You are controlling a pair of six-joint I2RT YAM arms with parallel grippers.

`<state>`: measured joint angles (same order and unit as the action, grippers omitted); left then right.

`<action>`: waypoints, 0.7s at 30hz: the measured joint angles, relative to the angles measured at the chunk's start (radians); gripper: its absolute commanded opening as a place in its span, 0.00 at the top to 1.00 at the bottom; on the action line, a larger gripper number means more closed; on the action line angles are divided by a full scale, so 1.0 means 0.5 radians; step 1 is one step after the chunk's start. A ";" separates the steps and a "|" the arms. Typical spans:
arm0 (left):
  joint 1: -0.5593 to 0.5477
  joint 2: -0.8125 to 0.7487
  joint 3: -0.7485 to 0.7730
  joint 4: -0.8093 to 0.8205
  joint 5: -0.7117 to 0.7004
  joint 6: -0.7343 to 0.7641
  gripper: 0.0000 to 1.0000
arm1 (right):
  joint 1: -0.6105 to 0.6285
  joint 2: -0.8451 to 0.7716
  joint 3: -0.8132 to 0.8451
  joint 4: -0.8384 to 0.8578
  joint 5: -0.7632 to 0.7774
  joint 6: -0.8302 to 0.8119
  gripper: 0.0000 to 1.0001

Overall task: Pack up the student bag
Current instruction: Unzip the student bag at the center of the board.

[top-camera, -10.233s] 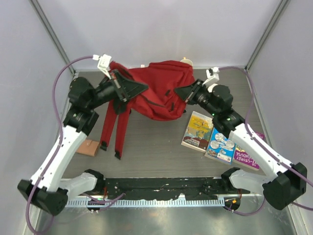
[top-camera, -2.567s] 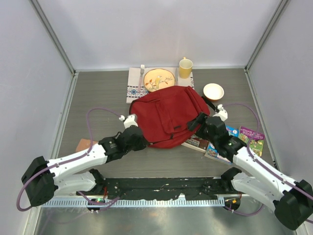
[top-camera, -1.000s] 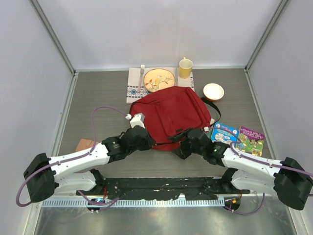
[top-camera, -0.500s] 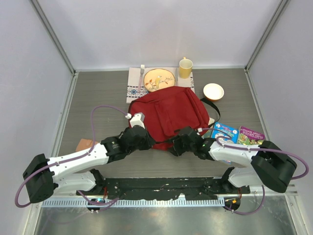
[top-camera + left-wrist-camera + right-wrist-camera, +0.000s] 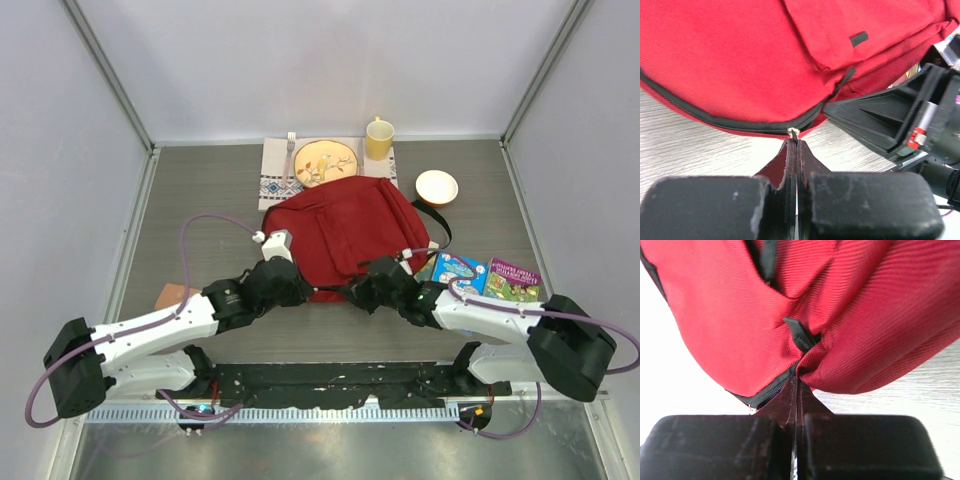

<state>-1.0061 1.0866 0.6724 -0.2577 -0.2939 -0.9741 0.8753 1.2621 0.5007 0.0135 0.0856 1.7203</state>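
Note:
The red student bag [image 5: 350, 232] lies flat in the middle of the table, front pocket up. My left gripper [image 5: 303, 290] is at its near edge and is shut on a small metal zipper pull [image 5: 793, 132] on the black zipper line [image 5: 715, 122]. My right gripper [image 5: 357, 294] is close beside it, shut on a fold of red fabric [image 5: 840, 370] at the zipper's end, by a black tab [image 5: 799, 335]. In the wrist views the left gripper [image 5: 795, 142] and the right gripper [image 5: 796, 382] both have their jaws pressed together. The right gripper's black body [image 5: 890, 125] shows in the left wrist view.
Behind the bag are a placemat [image 5: 273, 184] with a fork [image 5: 291, 150], a plate [image 5: 325, 161], a yellow mug [image 5: 379, 139] and a white bowl [image 5: 436, 186]. Two picture books [image 5: 459, 270] [image 5: 513, 280] lie right of the bag. A brown block [image 5: 177, 297] lies at the left.
The bag, earlier held up at the back, now lies flat mid-table. My right gripper has moved left along the bag's near edge and closed on the fabric. The left gripper has come down.

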 measured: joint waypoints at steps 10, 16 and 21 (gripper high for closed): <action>0.008 -0.175 0.105 -0.380 -0.332 0.049 1.00 | 0.002 -0.410 0.100 -0.361 0.238 -0.677 0.99; 0.038 -0.179 0.121 -0.618 -0.473 0.042 1.00 | 0.005 -0.546 0.100 -0.523 0.305 -1.016 0.99; 0.038 -0.274 0.120 -0.726 -0.492 0.008 1.00 | 0.009 -0.709 0.100 -0.572 0.333 -1.368 0.99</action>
<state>-0.9871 0.9497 0.7322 -0.6205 -0.5400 -0.9703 0.8799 0.9077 0.5507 -0.2726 0.2520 1.0363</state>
